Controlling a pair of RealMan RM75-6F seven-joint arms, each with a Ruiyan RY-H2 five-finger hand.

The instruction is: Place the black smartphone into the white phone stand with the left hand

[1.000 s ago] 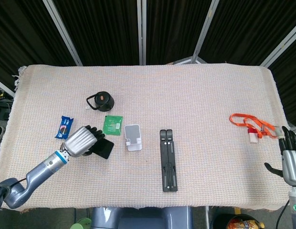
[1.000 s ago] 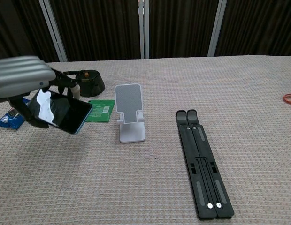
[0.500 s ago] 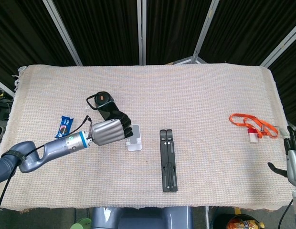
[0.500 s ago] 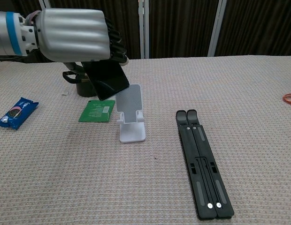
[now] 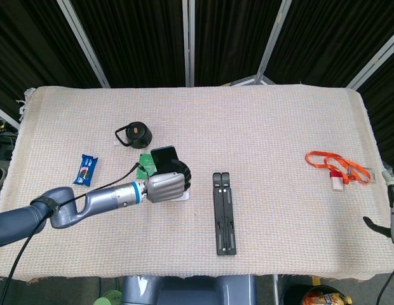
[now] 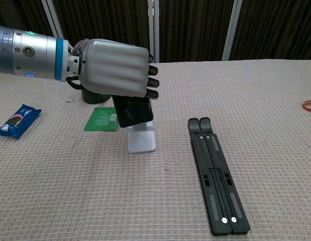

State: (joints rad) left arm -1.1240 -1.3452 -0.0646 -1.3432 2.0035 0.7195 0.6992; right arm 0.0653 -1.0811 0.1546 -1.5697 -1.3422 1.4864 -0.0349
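Dark fingers [image 6: 151, 81] of our left hand [image 6: 115, 67] curl over one black smartphone [image 6: 134, 111], grasping it upright against the one white phone stand [image 6: 141, 140] (base showing beneath). On the table [image 5: 279, 127]: one green packet [image 6: 101, 118], one black folded stand [image 6: 215, 173], one snack bar [image 5: 86, 169], one orange lanyard [image 5: 330, 162].

We see a table [image 5: 279, 127] covered by a pale woven cloth [image 5: 70, 121] with a faint pink and beige weave, its left edge slightly frayed. Behind the far edge hang dark pleated curtains [image 6: 195, 30], split by slanted grey metal posts [image 5: 82, 41]. Light falls evenly across the cloth. Beyond the table's left and right edges the floor lies in shadow.
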